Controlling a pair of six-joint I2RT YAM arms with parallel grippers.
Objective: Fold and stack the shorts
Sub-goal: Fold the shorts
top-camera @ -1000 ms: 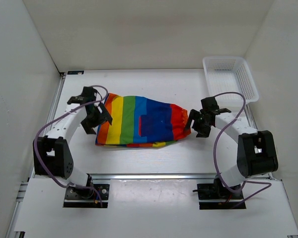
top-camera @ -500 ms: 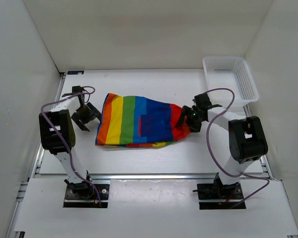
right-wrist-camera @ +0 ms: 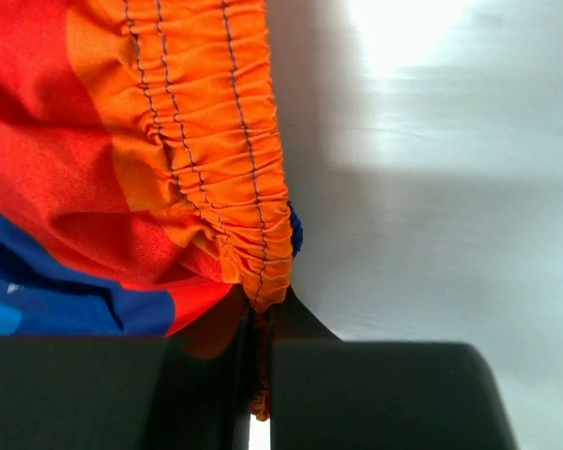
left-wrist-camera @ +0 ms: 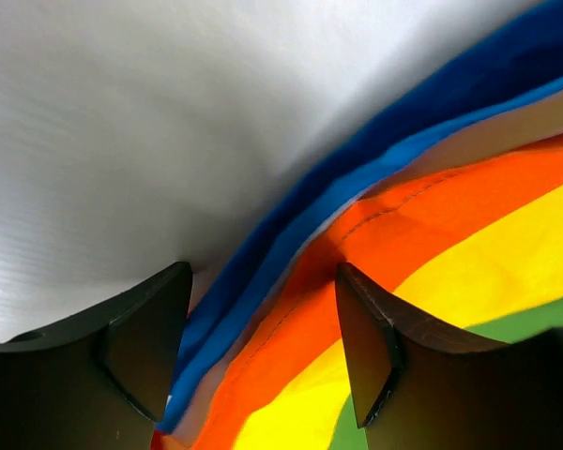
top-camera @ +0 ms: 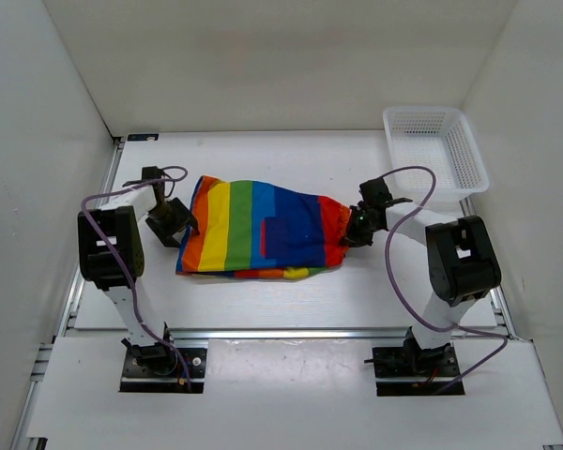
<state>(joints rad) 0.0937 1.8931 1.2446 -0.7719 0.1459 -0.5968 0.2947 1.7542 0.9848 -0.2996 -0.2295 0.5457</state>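
The rainbow-striped shorts (top-camera: 263,230) lie spread on the white table (top-camera: 291,300), waistband to the right and leg hems to the left. My right gripper (top-camera: 354,231) is at their right end. The right wrist view shows it (right-wrist-camera: 260,323) shut on the lower end of the gathered orange waistband (right-wrist-camera: 216,141). At the left hem sits my left gripper (top-camera: 182,225). In the left wrist view its jaws (left-wrist-camera: 263,323) stand apart, with the layered orange and blue edge of the shorts (left-wrist-camera: 469,234) lying between them, unpinched.
A white mesh basket (top-camera: 476,164) stands at the back right corner. White walls close in the table at the back and on both sides. A metal rail runs along the front edge by the arm bases.
My right gripper moved left onto the waistband and shut on it. The left gripper came in to the left hem, its jaws narrowing around the edge. The shorts shifted slightly.
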